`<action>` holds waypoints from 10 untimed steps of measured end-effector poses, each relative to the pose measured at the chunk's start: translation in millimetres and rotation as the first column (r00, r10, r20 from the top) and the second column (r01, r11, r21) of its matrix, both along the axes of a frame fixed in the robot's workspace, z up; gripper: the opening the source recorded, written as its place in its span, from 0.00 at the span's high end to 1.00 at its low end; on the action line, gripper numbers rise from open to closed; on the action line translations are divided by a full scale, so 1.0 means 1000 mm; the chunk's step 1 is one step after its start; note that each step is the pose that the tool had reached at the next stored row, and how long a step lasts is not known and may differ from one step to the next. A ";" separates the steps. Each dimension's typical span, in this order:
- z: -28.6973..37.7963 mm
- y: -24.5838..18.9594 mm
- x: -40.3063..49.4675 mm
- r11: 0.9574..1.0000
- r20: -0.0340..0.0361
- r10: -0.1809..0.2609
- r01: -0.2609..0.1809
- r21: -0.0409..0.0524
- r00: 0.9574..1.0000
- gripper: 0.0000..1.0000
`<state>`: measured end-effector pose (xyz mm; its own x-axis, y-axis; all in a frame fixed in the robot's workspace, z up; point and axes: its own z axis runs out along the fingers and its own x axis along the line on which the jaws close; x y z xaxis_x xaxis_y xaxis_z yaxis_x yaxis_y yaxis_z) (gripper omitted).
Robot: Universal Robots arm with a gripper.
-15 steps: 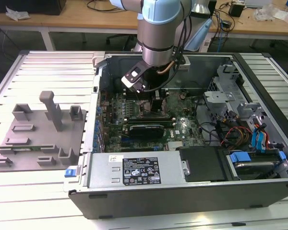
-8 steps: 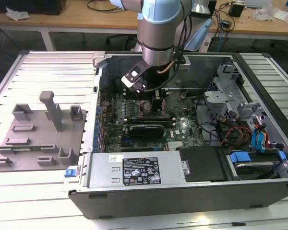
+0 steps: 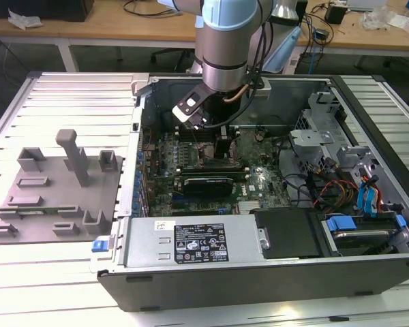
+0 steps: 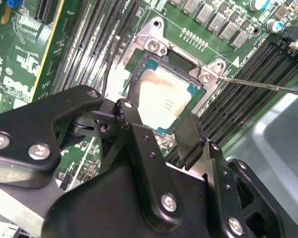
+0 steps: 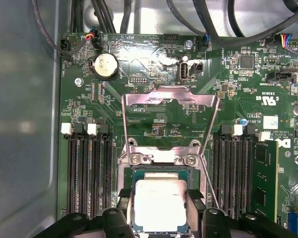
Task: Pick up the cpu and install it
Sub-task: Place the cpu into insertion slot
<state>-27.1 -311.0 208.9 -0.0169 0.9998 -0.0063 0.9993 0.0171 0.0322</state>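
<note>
Black fingers (image 5: 125,198), two of them, stand part open at opposite edges of the one cpu (image 5: 160,210), so the gripper (image 5: 160,197) does not yet hold the chip. The silvery-topped cpu (image 4: 164,99) lies flat over the single socket (image 5: 159,169) directly beneath the gripper (image 4: 159,124). Just beyond the fingertips, one metal load plate (image 5: 139,100) stands swung open, hinged at two screws (image 5: 134,159). Dark memory slots (image 5: 89,173) run along both sides of the gripper. Farther out on the green motherboard (image 5: 154,74) sits one coin battery (image 5: 106,65). One open computer case (image 3: 259,279) surrounds it all.
</note>
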 end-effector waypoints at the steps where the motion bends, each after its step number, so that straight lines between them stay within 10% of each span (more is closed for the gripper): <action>1: 0.0001 0.0000 0.0000 1.000 0.000 0.000 0.000 0.000 1.000 0.45; 5: 0.0002 0.0000 0.0000 1.000 0.000 0.000 0.000 0.000 1.000 0.52; 10: 0.0005 0.0000 0.0000 1.000 0.000 0.000 0.000 0.000 1.000 0.89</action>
<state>-27.1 -311.0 209.4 -0.0169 0.9998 -0.0064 0.9993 0.0171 0.0321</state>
